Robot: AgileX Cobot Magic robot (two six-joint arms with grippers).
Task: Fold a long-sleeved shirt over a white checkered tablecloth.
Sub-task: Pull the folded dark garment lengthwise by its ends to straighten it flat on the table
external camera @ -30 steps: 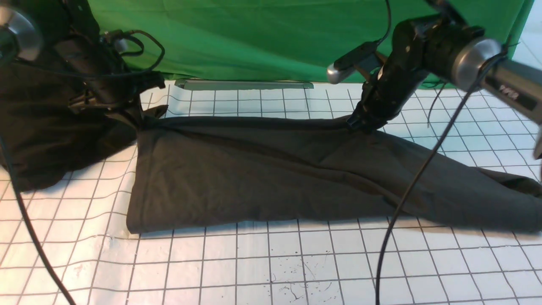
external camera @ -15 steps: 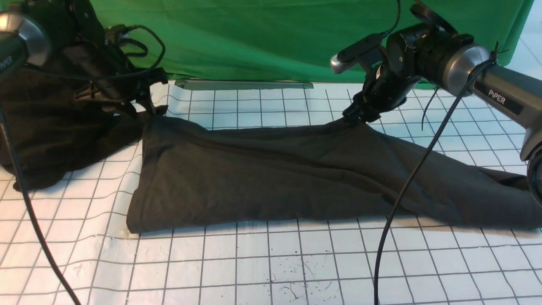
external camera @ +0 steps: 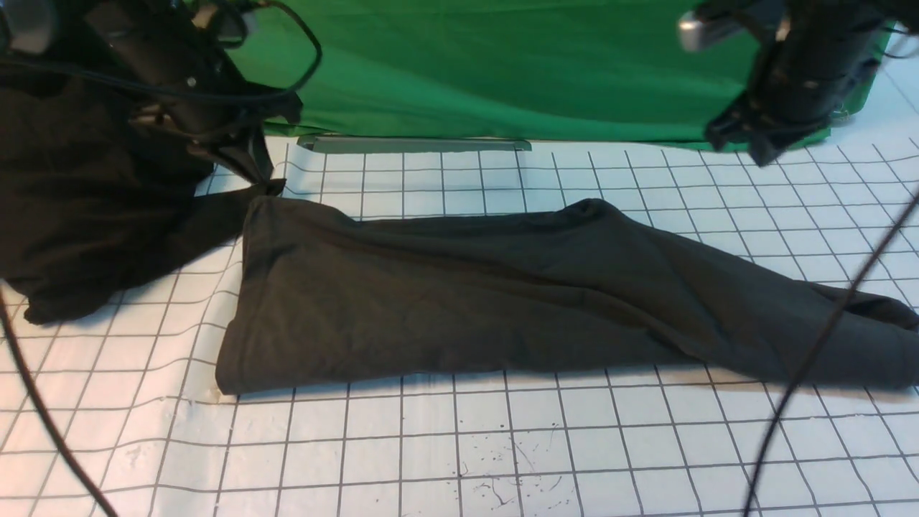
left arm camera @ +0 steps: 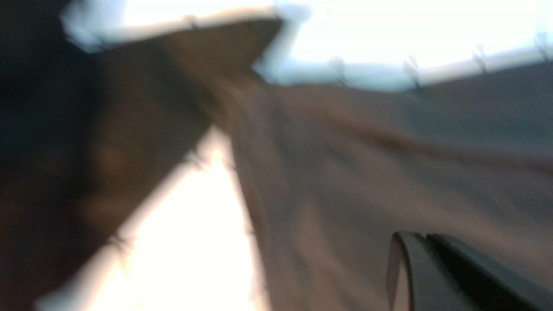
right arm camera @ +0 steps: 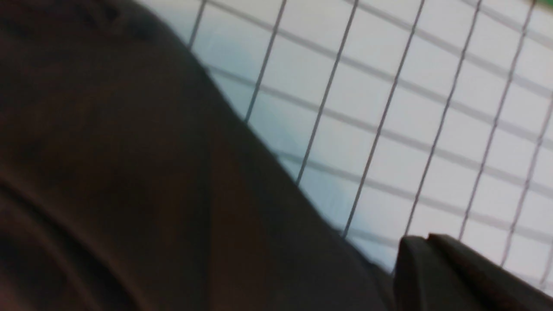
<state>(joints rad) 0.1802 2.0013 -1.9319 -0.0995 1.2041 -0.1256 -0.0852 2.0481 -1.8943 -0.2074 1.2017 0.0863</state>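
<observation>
The long-sleeved shirt (external camera: 459, 301) lies as a long band across the middle of the white checkered tablecloth (external camera: 459, 445), with the left gripper (external camera: 257, 166) far left and the right gripper (external camera: 754, 147) far right, both closed and empty.

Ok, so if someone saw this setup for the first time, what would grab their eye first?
The long-sleeved shirt stands out first, a long dark band lying across the middle of the white checkered tablecloth. Behind it hangs a bright green cloth, with a blacker garment heap at the left. The left gripper is by the shirt's far left corner and the right gripper hovers clear at the far right, both shut.
</observation>
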